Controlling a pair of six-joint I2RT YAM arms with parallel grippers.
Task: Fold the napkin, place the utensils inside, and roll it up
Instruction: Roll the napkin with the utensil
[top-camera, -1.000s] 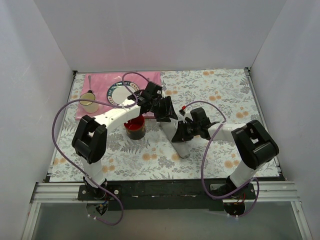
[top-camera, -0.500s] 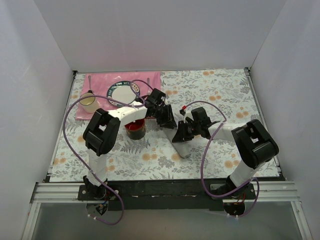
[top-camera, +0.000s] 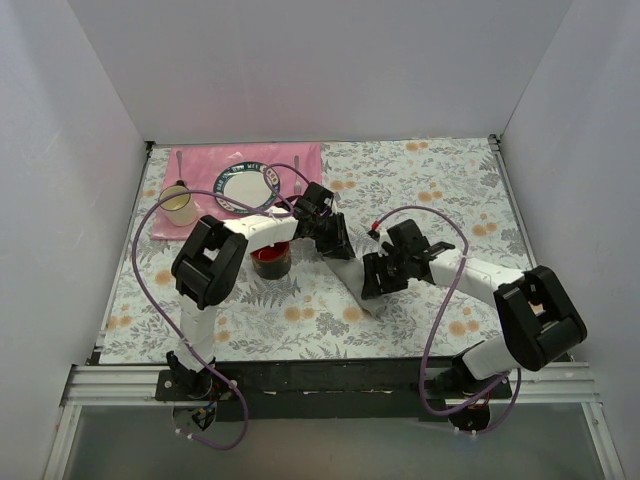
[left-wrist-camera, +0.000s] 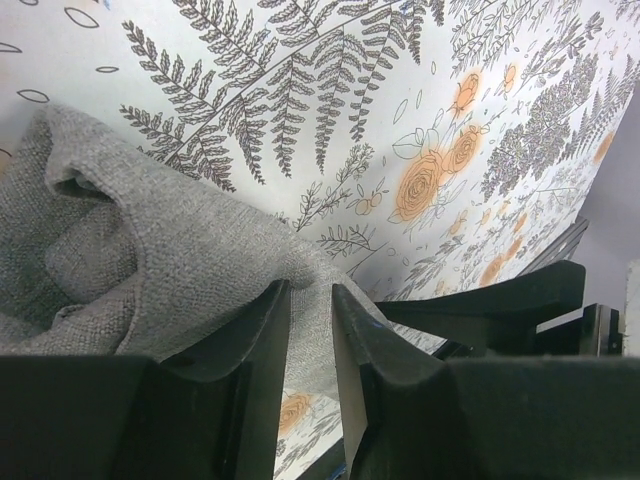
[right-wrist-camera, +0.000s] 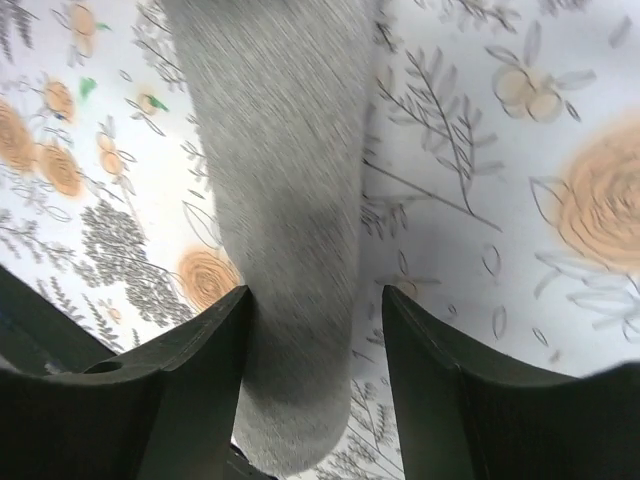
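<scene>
Checking the plain grey soft cloth napkin (right-wrist-camera: 285, 170) first: it is rolled into a long tube and lies flat on the white floral tablecloth (top-camera: 450, 190), just right of the dark red round mug (top-camera: 270, 260). My right gripper (right-wrist-camera: 315, 297) is over the roll's end farther from the mug, fingers apart and straddling it. One finger is against the cloth, the other clear of it. My left gripper (left-wrist-camera: 310, 295) is at the end nearer the mug, fingers almost together with a thin slot left. A bunched cloth edge runs into that slot; I can't tell if it's really pinched. Behind and left of the mug, a pink rectangular placemat (top-camera: 195, 165) carries a white round plate with a dark rim (top-camera: 243, 187) and a small cream cup (top-camera: 178, 207).
</scene>
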